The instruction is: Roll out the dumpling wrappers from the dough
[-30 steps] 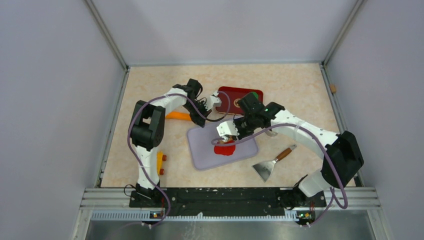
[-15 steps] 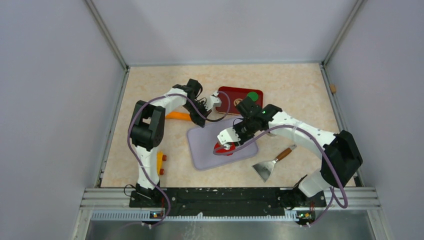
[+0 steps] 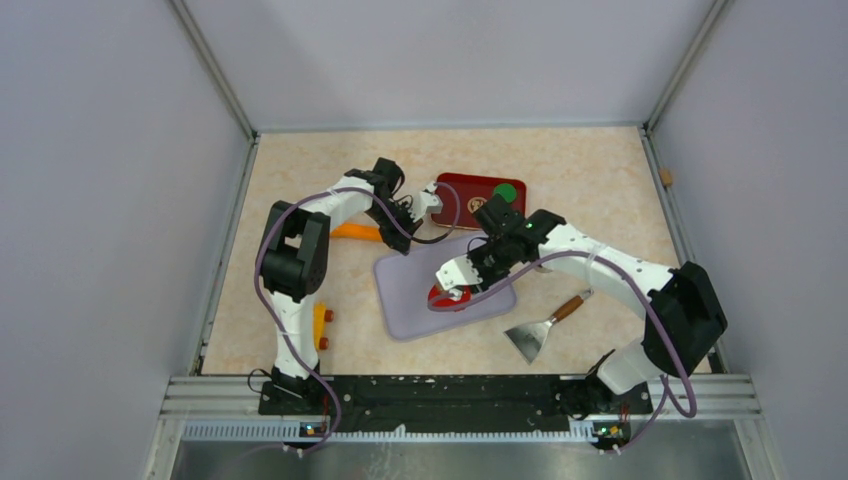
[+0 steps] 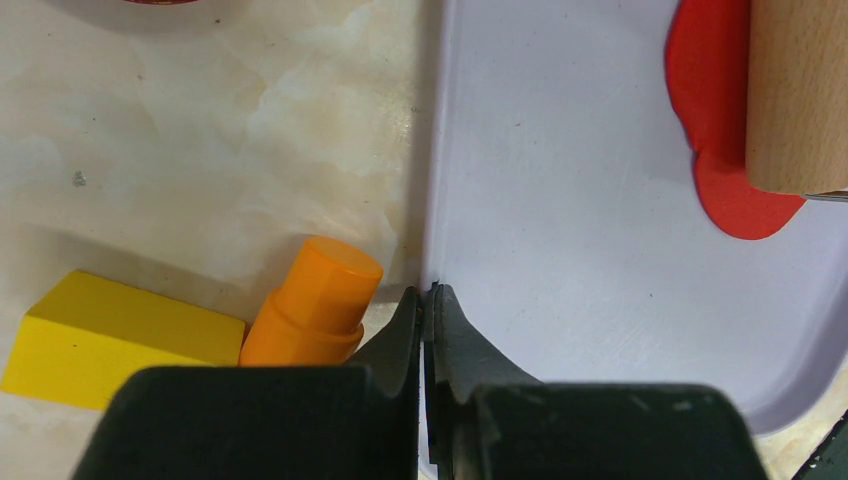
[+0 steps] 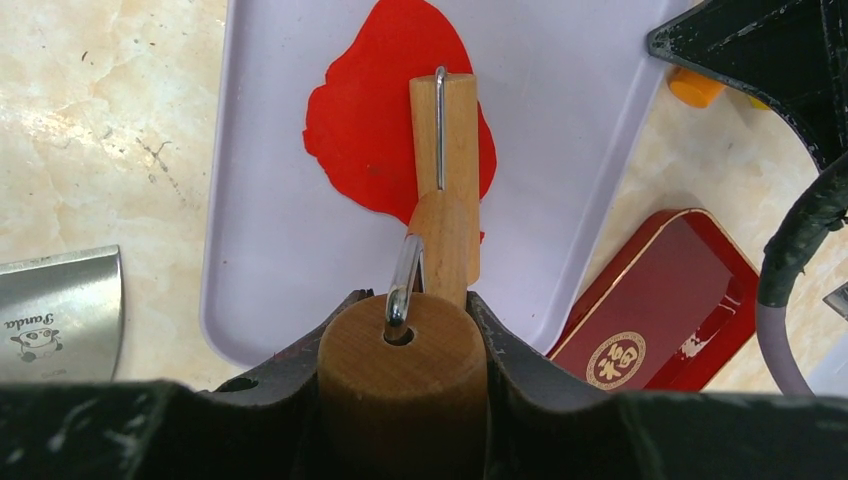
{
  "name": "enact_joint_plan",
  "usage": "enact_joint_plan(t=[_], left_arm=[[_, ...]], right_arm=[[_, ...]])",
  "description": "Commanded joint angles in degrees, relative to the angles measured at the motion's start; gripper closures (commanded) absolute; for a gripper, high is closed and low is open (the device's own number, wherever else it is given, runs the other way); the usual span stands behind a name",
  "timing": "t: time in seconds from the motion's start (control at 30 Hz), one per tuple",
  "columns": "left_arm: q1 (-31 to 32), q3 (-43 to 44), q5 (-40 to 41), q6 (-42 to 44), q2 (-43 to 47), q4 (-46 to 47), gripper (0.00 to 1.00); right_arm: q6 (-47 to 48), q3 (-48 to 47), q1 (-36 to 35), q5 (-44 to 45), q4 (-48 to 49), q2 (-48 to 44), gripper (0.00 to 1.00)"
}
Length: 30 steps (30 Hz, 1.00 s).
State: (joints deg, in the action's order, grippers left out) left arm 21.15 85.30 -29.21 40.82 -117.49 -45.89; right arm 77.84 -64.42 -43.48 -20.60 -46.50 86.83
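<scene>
The right gripper (image 5: 403, 322) is closed firmly round the thick wooden handle of a small roller (image 5: 443, 150), and the barrel has been brought down from where it hung above the board a second ago, so that it is now laid across the dough (image 5: 365, 130). Over the last half second hardly any further shift is seen. The dough is spread as an irregular flat red patch on the lilac board (image 5: 270, 250), which lies about the middle of the bench (image 3: 600, 170), a little toward its near edge. The left gripper (image 4: 428, 300) is pinched shut on the board's far rim, just beside an orange peg (image 4: 315, 300) and a yellow block (image 4: 110, 335), and the board is judged to be steadied by it. Contact having been made, rolling is judged to be in hand, but the patch is uneven in outline and no neat round wrapper is yet to be seen. A red tin (image 5: 670, 300) with a green disc (image 3: 506, 191) is set toward the far edge, and a scraper (image 3: 535, 335) lies untouched toward the near right corner.
</scene>
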Motion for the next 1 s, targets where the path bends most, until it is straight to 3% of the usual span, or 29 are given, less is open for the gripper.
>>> enact_joint_plan(t=[0.0, 0.43, 0.97], left_arm=[[-0.5, -1.3, 0.5, 0.5, 1.6, 1.2, 1.0], [-0.7, -1.5, 0.3, 0.3, 1.7, 1.5, 1.0], [-0.7, -1.2, -0.1, -1.1, 1.8, 2.1, 1.0]], right_arm=[[-3.9, 8.6, -2.3, -6.1, -29.7, 5.8, 1.0], [-3.7, 6.4, -3.0, -4.5, -36.9, 2.9, 1.0], [-9.1, 3.6, -2.6, -6.2, -35.6, 2.0, 1.0]])
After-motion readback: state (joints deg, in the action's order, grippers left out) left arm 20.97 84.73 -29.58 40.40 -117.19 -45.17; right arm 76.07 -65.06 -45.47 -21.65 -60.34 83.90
